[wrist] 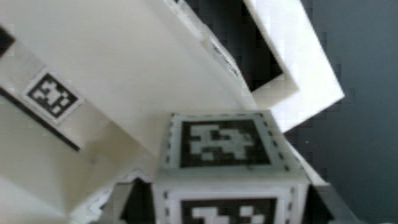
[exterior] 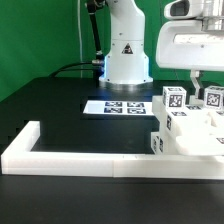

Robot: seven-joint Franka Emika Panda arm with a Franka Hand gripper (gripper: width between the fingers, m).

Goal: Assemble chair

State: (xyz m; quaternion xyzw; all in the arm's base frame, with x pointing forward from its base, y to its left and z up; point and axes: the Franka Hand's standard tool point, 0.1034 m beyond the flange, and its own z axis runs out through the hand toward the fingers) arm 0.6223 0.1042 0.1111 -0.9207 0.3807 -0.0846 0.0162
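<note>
Exterior view: marker board [exterior: 113, 106] at 12 o'clock, border rail [exterior: 60, 153] at 7; gripper [wrist: 210, 190] pinched on tagged chair leg [wrist: 222, 150].

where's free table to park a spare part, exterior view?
Free: the black tabletop bounded by the long low white border rail in front and at its left, and the flat white marker board behind. Crowded: the right, where matte white tagged chair parts cluster under the gripper.

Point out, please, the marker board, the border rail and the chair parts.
marker board [exterior: 112, 107]: exterior view, its flat tagged face.
border rail [exterior: 75, 157]: exterior view, its long front run.
chair parts [exterior: 192, 132]: exterior view, a white slab's top.
</note>
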